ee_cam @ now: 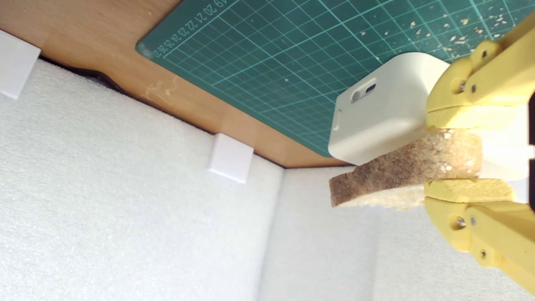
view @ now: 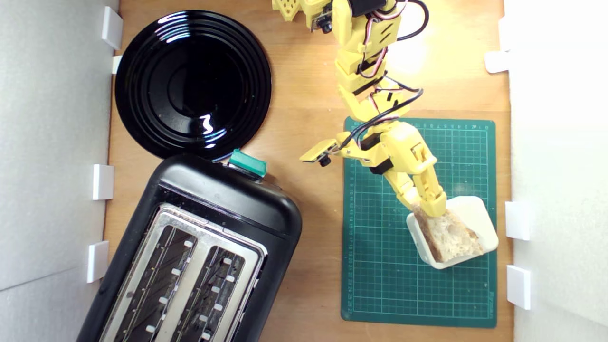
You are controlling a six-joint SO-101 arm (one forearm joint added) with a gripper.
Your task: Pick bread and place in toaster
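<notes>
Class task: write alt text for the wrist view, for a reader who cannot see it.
A yellow gripper clamps a slice of bread by its brown crust, just above a white block on a green cutting mat. White foam walls fill the rest.

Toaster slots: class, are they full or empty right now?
Empty. Both slots of the toaster show only bare wire guides; the bread sits in the end effector over the white block.

Bread (view: pixel 449 235) over block (view: pixel 477 213) on mat (view: pixel 380 285), toaster (view: pixel 199 256) well apart.
</notes>
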